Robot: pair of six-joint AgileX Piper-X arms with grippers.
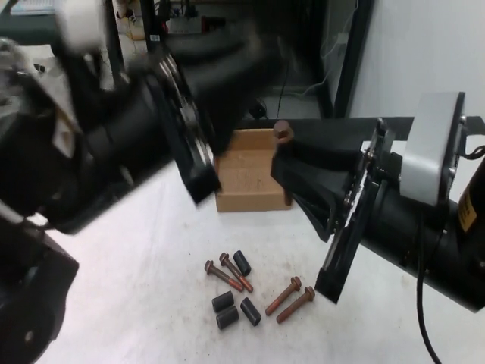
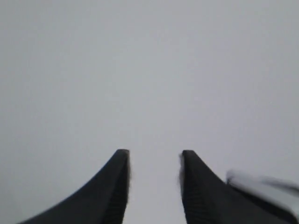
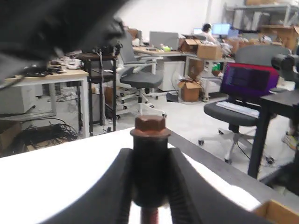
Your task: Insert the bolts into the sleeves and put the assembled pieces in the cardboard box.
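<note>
My right claw (image 3: pixel 149 158) grasps the sleeve (image 3: pixel 149 182), with the bolt (image 3: pixel 149 127) head just past my fingertips. My left claw (image 2: pixel 154 158) is released.

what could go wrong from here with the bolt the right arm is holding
1. The right gripper clamps the sleeve, not the bolt seated in it; tipping it might let the bolt slide out.
2. It hovers near the right edge of the cardboard box, so a release here could miss.
3. The other arm is close over the box; they may bump.
</note>
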